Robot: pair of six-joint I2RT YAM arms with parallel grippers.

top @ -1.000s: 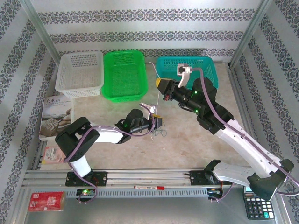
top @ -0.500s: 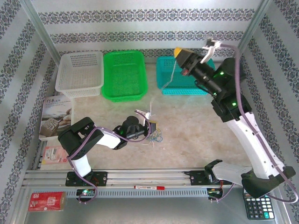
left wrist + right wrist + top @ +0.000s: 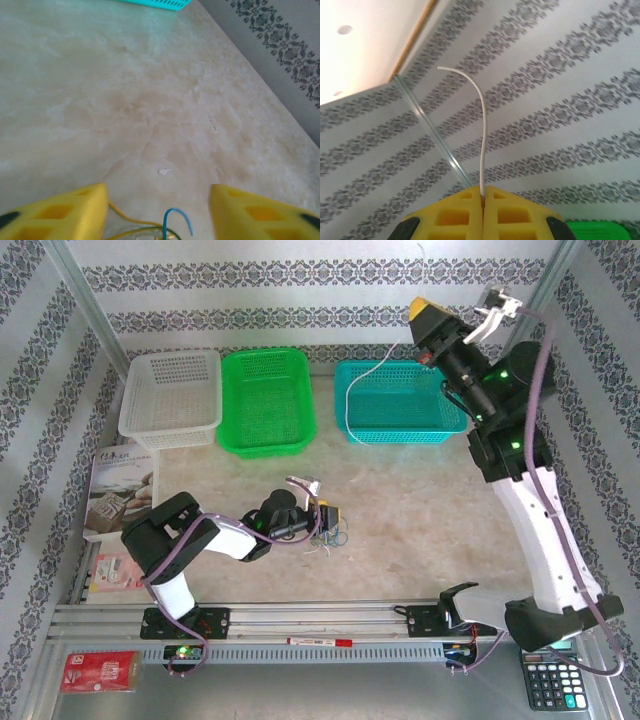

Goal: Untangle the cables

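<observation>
From above, the left claw (image 3: 330,514) lay beside the tangled cables (image 3: 336,536) on the bench (image 3: 420,510); its wrist view showed it open above them, yellow and blue, and the right wrist view showed the right claw (image 3: 483,197) clamped on a white cable (image 3: 483,145).

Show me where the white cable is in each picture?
Top: the white cable hangs from the right gripper, upper right, down toward the teal basket's left rim.
Right wrist: it stands up from the shut fingers, centre, curling left.
Left wrist: a blue cable and a yellow cable lie inside the open left gripper.
Shared landmark: the patterned wall.
</observation>
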